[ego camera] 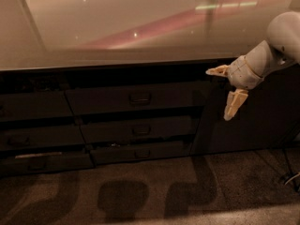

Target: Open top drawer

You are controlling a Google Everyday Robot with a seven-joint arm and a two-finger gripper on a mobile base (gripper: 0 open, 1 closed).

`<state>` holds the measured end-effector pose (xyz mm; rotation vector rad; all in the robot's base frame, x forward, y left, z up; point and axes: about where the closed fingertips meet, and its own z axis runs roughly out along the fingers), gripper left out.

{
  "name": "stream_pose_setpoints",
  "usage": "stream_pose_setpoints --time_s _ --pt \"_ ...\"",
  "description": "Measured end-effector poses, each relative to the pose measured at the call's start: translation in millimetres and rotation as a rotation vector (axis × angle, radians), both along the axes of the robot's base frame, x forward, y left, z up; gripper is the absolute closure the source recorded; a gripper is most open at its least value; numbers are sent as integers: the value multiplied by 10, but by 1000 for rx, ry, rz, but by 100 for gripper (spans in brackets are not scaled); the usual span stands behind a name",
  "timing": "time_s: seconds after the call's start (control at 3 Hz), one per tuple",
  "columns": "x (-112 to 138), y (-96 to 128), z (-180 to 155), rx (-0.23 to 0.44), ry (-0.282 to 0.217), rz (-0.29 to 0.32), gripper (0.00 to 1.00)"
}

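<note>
The top drawer [103, 100] is the widest dark grey front, directly under the countertop edge, with a small loop handle [139, 97] at its centre. I cannot tell whether it is pulled out at all. My gripper [218, 94] hangs at the right end of the drawer front, well to the right of the handle and apart from it. It is open wide, with one pale finger [216, 71] pointing left and the other pointing down, and nothing between them.
Two slimmer drawer fronts [136, 130] with like handles sit below the top one, and more drawers [33, 104] stack at the left. A glossy countertop [117, 32] overhangs them. A dark cabinet panel [262, 121] stands at right. Cables [290, 177] lie on the carpet.
</note>
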<state>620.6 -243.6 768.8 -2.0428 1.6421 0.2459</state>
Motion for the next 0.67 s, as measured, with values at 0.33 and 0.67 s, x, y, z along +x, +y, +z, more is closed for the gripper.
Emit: stream_pose_setpoints --time_s 0.33,0.67 --pt "58 326 -138 -83 26 63 0" --pt "40 807 -274 -179 46 164 0"
